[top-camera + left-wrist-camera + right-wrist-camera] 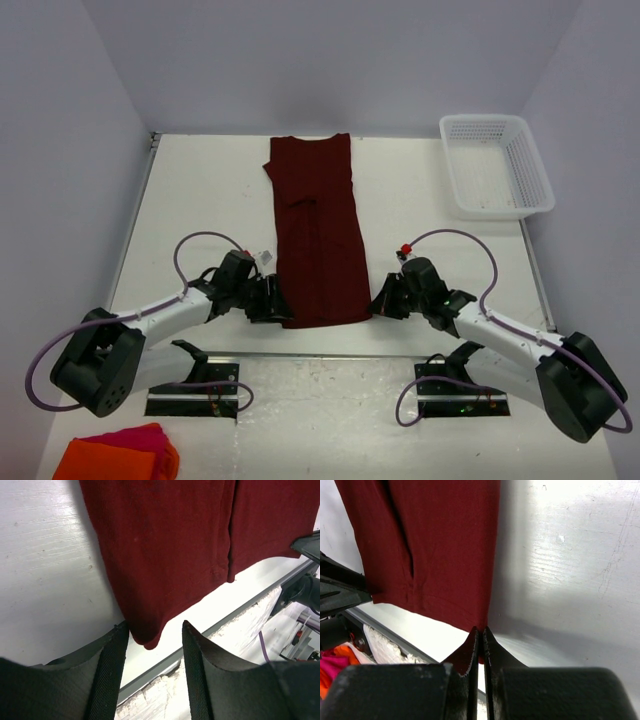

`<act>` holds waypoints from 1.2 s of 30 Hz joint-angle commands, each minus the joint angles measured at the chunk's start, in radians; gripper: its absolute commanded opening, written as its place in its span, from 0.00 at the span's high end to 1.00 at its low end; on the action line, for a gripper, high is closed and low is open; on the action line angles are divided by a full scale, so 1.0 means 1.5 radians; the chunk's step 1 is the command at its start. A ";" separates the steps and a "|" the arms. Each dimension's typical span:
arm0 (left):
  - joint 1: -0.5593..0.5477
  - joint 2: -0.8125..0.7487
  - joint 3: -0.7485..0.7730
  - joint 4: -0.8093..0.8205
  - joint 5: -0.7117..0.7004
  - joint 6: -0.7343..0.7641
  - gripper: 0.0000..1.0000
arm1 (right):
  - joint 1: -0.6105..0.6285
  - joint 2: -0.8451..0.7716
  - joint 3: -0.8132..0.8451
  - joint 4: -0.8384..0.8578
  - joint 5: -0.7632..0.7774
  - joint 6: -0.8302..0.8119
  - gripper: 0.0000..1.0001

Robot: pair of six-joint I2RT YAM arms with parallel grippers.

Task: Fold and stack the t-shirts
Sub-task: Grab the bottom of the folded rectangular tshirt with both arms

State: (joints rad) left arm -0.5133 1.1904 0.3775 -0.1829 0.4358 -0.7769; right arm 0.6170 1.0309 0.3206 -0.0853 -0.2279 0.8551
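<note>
White table, one maroon t-shirt, left end effector parted, right end effector clamping it.

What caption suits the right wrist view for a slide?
The right claw pinches a corner of the shirt on the table.

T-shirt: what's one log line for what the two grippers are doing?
t-shirt: folded narrow, flat on table | left gripper: open around near-left corner | right gripper: shut on near-right corner

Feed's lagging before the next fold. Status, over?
Left gripper open around near-left corner of maroon t-shirt. Right gripper shut on near-right corner. White basket far right, apart from shirt.
</note>
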 commanded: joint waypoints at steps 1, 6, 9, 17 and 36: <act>-0.003 0.010 -0.026 -0.072 -0.092 0.015 0.50 | 0.004 -0.016 0.005 -0.014 -0.001 -0.005 1.00; -0.003 0.016 -0.019 -0.086 -0.106 -0.006 0.50 | 0.004 -0.024 0.007 -0.027 0.000 -0.007 1.00; -0.004 0.003 0.002 -0.136 -0.133 -0.014 0.51 | 0.005 -0.043 0.008 -0.039 0.002 -0.009 1.00; -0.004 0.019 0.005 -0.133 -0.146 -0.036 0.63 | 0.005 -0.063 0.010 -0.046 0.001 -0.011 1.00; -0.013 0.048 -0.018 -0.059 -0.061 -0.034 1.00 | 0.005 -0.053 0.004 -0.035 0.000 -0.012 1.00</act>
State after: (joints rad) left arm -0.5251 1.2655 0.4004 -0.2028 0.4011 -0.8539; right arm 0.6170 0.9485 0.3206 -0.1436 -0.2279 0.8482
